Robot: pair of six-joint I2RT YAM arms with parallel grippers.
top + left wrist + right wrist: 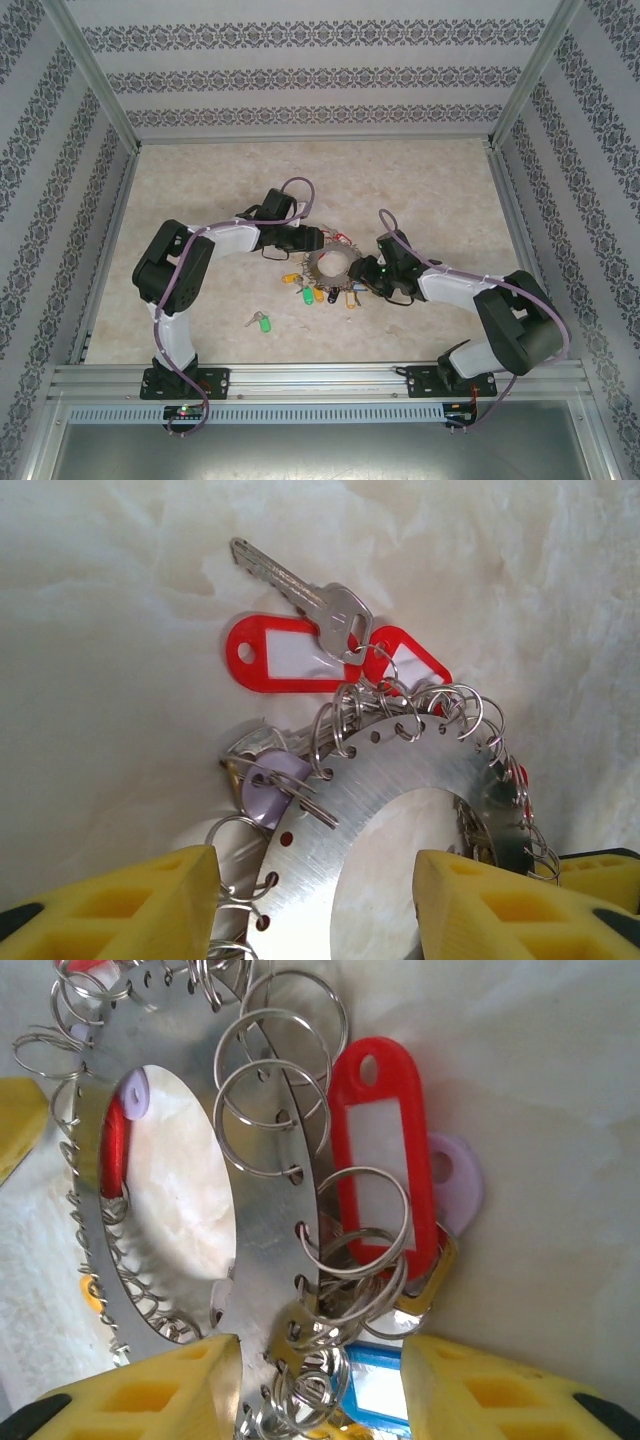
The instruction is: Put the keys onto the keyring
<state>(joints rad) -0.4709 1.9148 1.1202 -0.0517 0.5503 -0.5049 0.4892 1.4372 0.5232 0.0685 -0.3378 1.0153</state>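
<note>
so the keyring sits mid-worktop, crowded by split rings and a red tag with a plain white insert, left gripper and right gripper both straddling its band, jaws part open, green-tagged key lying well apart

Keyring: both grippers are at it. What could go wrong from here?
1. Split rings crowd the plate edge inside the gap of the right gripper; closing may pinch them, not the keyring.
2. The left gripper straddles the same ring from the other side; the arms could clash.
3. The green-tagged key lies apart on the table, held by neither.
</note>
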